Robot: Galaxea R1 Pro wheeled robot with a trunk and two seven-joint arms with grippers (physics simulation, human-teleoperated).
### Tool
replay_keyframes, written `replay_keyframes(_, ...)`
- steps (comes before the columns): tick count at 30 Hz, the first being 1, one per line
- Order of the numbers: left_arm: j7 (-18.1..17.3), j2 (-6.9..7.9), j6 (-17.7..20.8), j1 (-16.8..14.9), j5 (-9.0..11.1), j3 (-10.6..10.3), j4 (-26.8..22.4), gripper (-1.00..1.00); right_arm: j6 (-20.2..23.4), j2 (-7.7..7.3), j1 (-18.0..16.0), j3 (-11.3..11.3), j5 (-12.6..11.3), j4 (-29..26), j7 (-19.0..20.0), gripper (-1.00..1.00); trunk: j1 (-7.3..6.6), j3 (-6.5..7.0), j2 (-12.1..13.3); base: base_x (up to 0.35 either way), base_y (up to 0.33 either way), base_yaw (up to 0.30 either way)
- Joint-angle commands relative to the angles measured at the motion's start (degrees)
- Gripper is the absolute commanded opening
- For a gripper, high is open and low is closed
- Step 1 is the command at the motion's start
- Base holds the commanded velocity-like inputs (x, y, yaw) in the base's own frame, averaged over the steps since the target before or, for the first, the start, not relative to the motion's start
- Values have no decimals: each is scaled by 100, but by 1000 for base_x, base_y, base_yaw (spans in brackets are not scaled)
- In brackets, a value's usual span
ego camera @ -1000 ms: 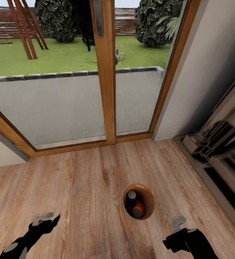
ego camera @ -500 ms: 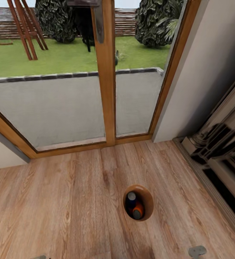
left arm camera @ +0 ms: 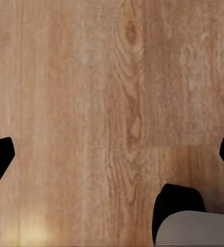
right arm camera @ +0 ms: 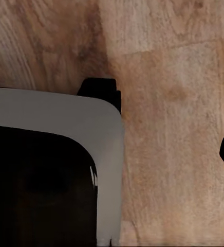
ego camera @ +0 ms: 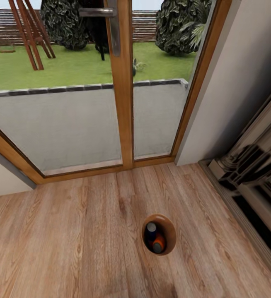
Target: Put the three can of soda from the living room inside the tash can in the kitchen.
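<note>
Both arms have dropped from head view; cans (ego camera: 156, 240) unchanged.

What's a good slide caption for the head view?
Round wooden bin holding soda cans on wood floor before glass doors.

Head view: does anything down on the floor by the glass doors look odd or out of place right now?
Yes. A round brown container sits on the wood floor before the glass doors, seemingly sunk into the boards like a hole. A dark blue can and an orange can lie inside. A third can isn't discernible. No spill or damage.
</note>
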Motion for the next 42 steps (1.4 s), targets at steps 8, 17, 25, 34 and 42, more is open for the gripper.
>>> replay_keyframes(8, 261, -57, -45, 11, -29, -27, 26, 100, -730, -34, -7, -174, -1, 516, -130, 100, -176, 144, 322, 0, 0, 0)
replay_keyframes(17, 480, -73, -49, 12, -40, -130, 100, 100, -869, -41, -8, -206, -5, 597, -212, 100, -374, 306, 683, 0, 0, 0)
replay_keyframes(25, 509, -74, -34, 12, -45, -152, 187, 100, -1251, -67, -8, -682, 2, 982, -220, 100, -550, 450, 1004, 0, 0, 0)
replay_keyframes(34, 511, -74, -32, 12, -41, -153, 192, 100, -1319, -58, -8, -806, 18, 1031, -227, 100, -747, 611, 1365, 0, 0, 0)
replay_keyframes(42, 511, -74, -32, 12, -42, -172, 190, 100, -1327, -71, -8, -820, 11, 1037, -249, 100, -923, 755, 1686, 0, 0, 0)
